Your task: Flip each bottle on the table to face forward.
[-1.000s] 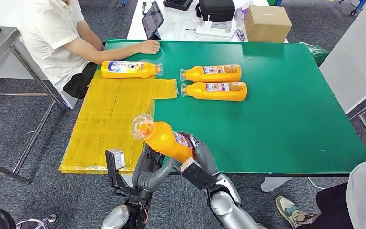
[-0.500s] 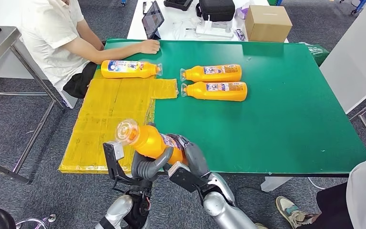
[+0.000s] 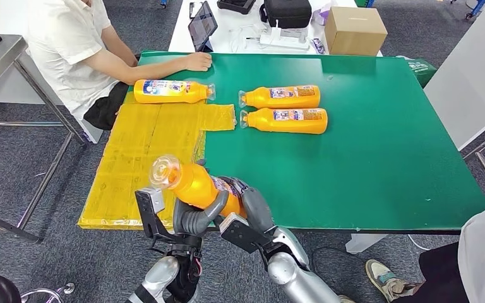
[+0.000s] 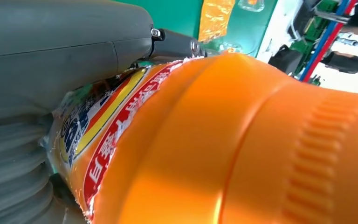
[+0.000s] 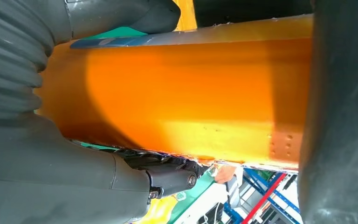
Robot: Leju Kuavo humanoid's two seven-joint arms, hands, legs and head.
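Observation:
Both my hands hold one orange bottle [image 3: 197,185] above the table's near edge, tilted, its clear cap [image 3: 164,170] pointing up and to the left. My left hand [image 3: 196,218] grips it from below; up close its thumb [image 4: 60,56] lies over the bottle's label [image 4: 107,135]. My right hand [image 3: 251,208] wraps the base end, with its fingers [image 5: 60,172] around the orange body [image 5: 182,98]. Three more orange bottles lie on their sides: one [image 3: 170,91] at the yellow mat's far edge, two [image 3: 284,96] [image 3: 287,120] side by side on the green table [image 3: 366,158].
A yellow mat [image 3: 139,158] covers the table's left part. A seated person at the far left rests a hand [image 3: 197,61] on the table. Behind stand a tablet [image 3: 202,26], a black bag [image 3: 287,12] and a cardboard box [image 3: 353,30]. Another person [image 3: 483,252] stands at the lower right.
Both hands have carried the bottle a little to the left; over the last half second it has barely moved. The lying bottles are unmoved.

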